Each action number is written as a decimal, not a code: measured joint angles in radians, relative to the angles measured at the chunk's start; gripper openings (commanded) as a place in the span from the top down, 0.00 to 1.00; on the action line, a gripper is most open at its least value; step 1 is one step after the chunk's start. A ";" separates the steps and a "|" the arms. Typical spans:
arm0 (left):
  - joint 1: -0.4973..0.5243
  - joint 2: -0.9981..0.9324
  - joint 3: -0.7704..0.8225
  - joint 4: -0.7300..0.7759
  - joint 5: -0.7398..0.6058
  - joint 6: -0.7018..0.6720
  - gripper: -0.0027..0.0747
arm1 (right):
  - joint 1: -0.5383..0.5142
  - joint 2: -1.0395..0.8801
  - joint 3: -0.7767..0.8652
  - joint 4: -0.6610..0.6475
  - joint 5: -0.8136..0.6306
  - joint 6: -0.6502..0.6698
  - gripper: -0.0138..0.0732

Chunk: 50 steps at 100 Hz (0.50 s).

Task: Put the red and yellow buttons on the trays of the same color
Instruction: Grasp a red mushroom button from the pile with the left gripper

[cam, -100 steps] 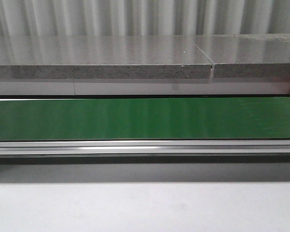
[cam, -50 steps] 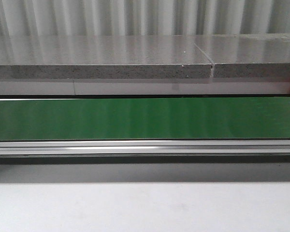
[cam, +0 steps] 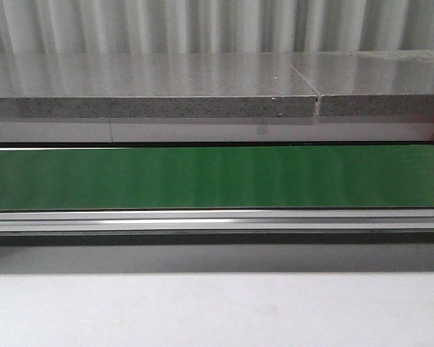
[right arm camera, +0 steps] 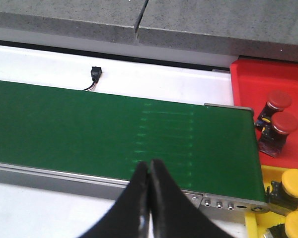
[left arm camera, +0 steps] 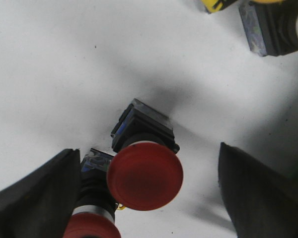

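The left gripper hangs with fingers spread astride a red button lying tilted on the white tabletop, cap toward the camera, while the right gripper, pressed together, hovers over the green belt.

Closed pincer over green belt

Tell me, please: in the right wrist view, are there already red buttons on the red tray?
Yes, two red buttons rest on the red tray beside the end of the green conveyor belt.
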 measured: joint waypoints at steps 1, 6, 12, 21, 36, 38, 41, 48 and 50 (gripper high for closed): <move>0.000 0.002 -0.002 0.000 0.000 0.000 0.26 | 0.000 0.000 0.000 0.000 0.000 0.000 0.92; 0.000 0.004 -0.002 0.000 0.000 0.000 0.26 | 0.000 0.000 0.000 0.000 0.000 0.000 0.92; 0.000 0.005 -0.002 0.000 0.000 0.000 0.26 | 0.000 0.000 0.000 0.000 0.000 0.000 0.92; 0.000 0.005 -0.002 0.000 0.000 0.000 0.26 | 0.000 0.000 0.000 0.000 0.000 0.000 0.92; 0.000 0.005 -0.002 0.000 0.009 0.000 0.30 | 0.000 0.000 0.000 0.000 0.000 0.000 0.92; 0.000 0.005 -0.002 0.000 0.012 0.000 0.32 | 0.000 0.000 0.000 0.000 0.000 0.000 0.92; 0.000 0.005 -0.002 0.000 0.017 0.000 0.35 | 0.000 0.000 0.000 0.000 0.000 0.000 0.92; 0.000 0.005 -0.002 0.000 0.023 0.000 0.41 | 0.000 0.000 0.000 0.000 0.000 0.000 0.92; 0.000 0.005 -0.002 0.000 0.025 0.000 0.43 | 0.000 0.000 0.000 0.000 0.000 0.000 0.92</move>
